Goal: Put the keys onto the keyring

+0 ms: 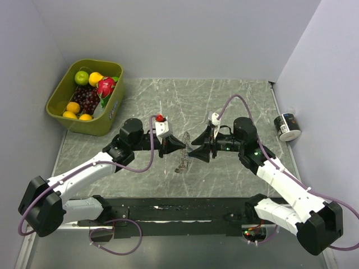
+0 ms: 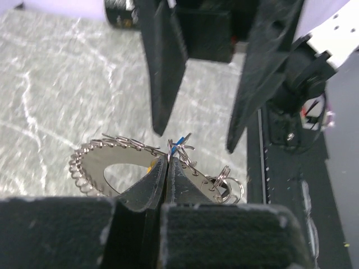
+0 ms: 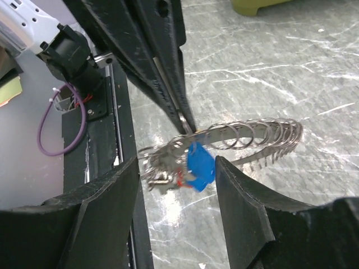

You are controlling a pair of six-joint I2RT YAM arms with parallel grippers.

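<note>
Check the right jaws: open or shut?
Open. In the right wrist view the jaws stand well apart, with the blue key and keyring visible in the gap between them.

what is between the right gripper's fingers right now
A blue-headed key and a cluster of small rings beside it, by the keyring that the left gripper pinches. The right wrist view shows it.

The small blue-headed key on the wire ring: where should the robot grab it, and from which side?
Probably the blue-headed key by its plastic head, its widest part. Come from the side opposite the left fingers clamping the silvery beaded wire ring; the head sits between the open right fingers.
</note>
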